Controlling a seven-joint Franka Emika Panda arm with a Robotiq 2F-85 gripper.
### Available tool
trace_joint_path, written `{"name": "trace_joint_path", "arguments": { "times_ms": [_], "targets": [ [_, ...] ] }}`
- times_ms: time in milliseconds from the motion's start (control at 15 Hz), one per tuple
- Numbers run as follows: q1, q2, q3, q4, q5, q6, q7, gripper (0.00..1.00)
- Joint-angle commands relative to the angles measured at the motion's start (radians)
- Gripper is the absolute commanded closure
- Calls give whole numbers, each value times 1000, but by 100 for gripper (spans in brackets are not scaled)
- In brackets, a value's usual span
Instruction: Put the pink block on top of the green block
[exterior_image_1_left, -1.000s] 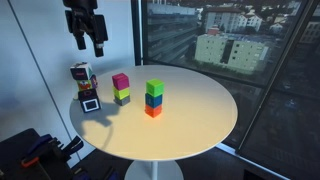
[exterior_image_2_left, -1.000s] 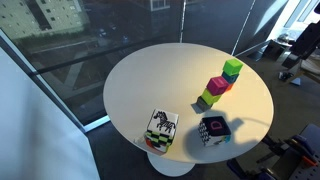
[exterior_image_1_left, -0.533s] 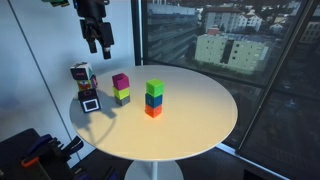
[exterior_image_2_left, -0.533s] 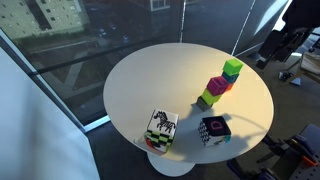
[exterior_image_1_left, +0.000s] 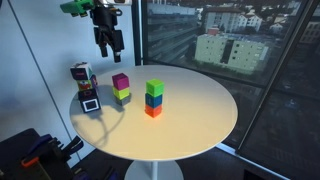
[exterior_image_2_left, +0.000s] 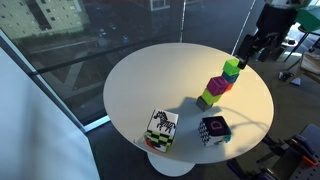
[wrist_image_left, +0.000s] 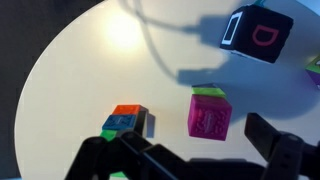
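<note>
Claw (exterior_image_1_left: 109, 46) is hovering open, empty, at upper left of frame, pink block (exterior_image_1_left: 120, 81) sitting on a lime cube (exterior_image_1_left: 122, 97) below and slightly right of it, green block (exterior_image_1_left: 155, 88) further right.

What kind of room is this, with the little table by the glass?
Probably an office or lab on an upper floor. A floor-to-ceiling window looks down on city buildings, and a round white table holds stacked toy blocks.
</note>
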Motion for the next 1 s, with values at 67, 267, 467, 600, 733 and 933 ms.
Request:
{"name": "trace_joint_path", "arguments": {
  "times_ms": [67,267,467,600,733,933],
  "targets": [
    [9,76,3,53,-28,39,12,0],
    [15,67,-6,30,-14,40,1,0],
    [15,78,-6,39,-24,40,4,0],
    [15,78,-6,41,-24,40,4,0],
    [15,78,-6,42,-24,40,4,0],
    [21,89,-2,39,-17,59,7,0]
  ]
}}
